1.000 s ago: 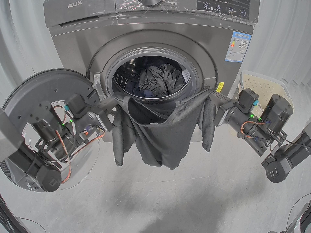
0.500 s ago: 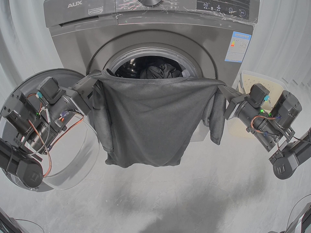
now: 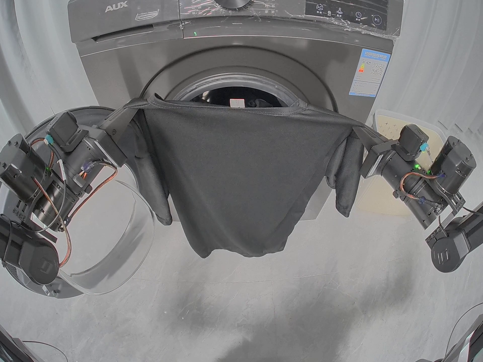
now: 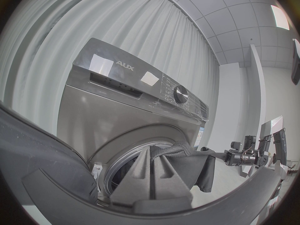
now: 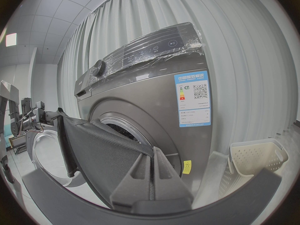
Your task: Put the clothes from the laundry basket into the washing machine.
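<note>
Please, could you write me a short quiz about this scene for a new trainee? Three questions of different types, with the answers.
1. True or false: the dark shirt lies fully inside the washing machine.
2. Which grippers are shut on the shirt? A) none B) one only C) the left gripper and the right gripper
3. Fill in: the machine's door is ___.
Key: 1 false, it hangs spread before the opening; 2 C; 3 open.

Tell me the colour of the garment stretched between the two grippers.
The garment is plain dark grey, no pattern; clearest in the head view.
</note>
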Available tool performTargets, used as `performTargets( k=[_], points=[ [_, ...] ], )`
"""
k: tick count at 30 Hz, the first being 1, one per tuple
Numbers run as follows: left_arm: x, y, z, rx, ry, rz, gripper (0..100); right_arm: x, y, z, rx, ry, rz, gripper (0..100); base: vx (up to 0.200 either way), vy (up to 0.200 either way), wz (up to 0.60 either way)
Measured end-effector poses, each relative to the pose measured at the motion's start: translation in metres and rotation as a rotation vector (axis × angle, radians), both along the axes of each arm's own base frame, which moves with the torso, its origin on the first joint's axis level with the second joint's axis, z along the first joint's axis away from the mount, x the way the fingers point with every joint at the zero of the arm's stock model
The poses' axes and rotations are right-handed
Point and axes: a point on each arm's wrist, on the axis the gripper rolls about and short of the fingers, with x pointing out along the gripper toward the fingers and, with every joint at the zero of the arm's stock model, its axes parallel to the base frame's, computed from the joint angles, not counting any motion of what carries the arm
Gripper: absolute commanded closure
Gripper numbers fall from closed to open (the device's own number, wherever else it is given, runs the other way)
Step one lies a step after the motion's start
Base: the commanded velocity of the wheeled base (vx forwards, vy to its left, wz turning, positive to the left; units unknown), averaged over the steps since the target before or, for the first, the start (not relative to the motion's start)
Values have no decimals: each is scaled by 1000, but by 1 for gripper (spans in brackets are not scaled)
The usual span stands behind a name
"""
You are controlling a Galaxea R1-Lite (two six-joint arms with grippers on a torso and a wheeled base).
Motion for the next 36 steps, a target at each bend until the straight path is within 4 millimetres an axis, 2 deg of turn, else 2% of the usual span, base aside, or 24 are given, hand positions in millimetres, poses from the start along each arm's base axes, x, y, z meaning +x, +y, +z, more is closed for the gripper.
performTargets(
  k=[7, 13, 20, 25, 26, 31, 36],
  points=[
    [-1, 0, -2, 2, 4, -1, 100, -2, -1, 2, 1, -2, -2, 100, 0, 0, 0],
    [-3, -10, -8, 10, 24, -36, 100, -5, 2, 1, 2, 4, 14, 100, 0, 0, 0],
    [-4, -46, -17, 18, 54, -154, 100, -8, 27, -20, -2, 79, 102, 100, 0, 0, 0],
    [11, -72, -17, 7, 43, -205, 100, -2, 51, -41, -8, 135, 163, 100, 0, 0, 0],
    [15, -78, -16, 4, 39, -212, 100, -1, 56, -48, -13, 150, 176, 0, 0, 0, 0],
    [30, -100, -12, -14, 32, -215, 100, -7, 85, -80, -58, 236, 252, 0, 0, 0, 0],
    [37, -111, -9, -24, 23, -218, 100, -22, 92, -110, -132, 339, 291, 0, 0, 0, 0]
  ],
)
